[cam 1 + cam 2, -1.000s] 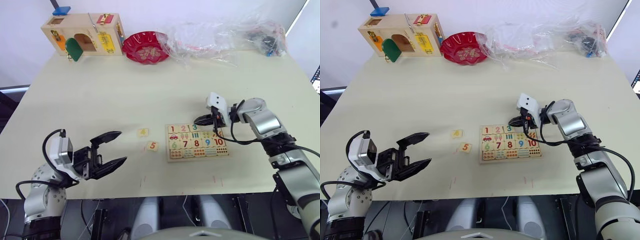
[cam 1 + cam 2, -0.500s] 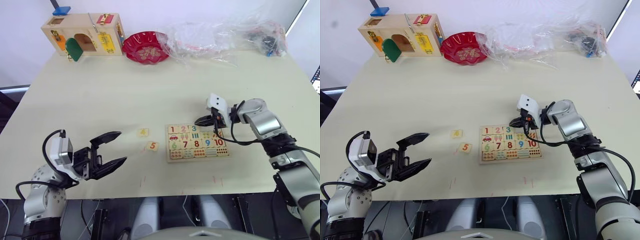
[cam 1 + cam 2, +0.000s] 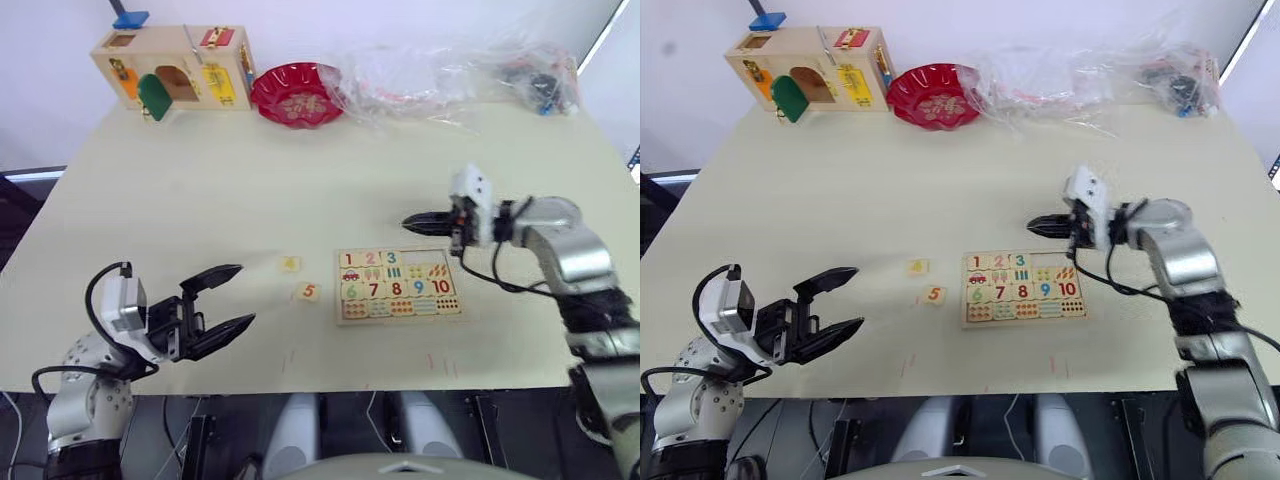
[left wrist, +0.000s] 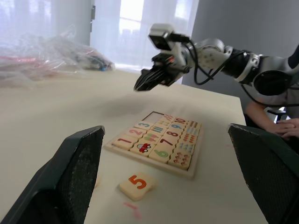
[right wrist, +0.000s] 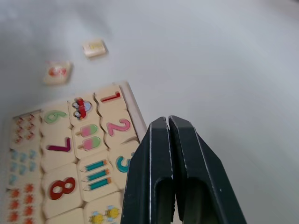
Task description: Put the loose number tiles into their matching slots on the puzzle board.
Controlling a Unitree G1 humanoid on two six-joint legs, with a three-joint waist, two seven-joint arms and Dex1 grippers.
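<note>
Nearest to me, my left gripper (image 3: pixel 222 302) hangs over the table's (image 3: pixel 200 200) front edge with its two black fingers spread wide and nothing between them. Just ahead of it and toward the board lie two loose number tiles: the 5 tile (image 3: pixel 307 292), and slightly farther back a tile (image 3: pixel 289 264) whose digit I read as a 4, though it is faint. The puzzle board (image 3: pixel 398 285) sits flat to the right of them, with 1, 2 and 3 seated in its top row and the last two slots (image 4: pixel 154 116) looking bare. Beyond the board's far edge, my right gripper (image 3: pixel 408 222) hovers with its fingers pressed together, empty. At the far edge stand the wooden latch box (image 3: pixel 175 68), the red bowl (image 3: pixel 297 93) and crumpled plastic bags (image 3: pixel 450 75).
</note>
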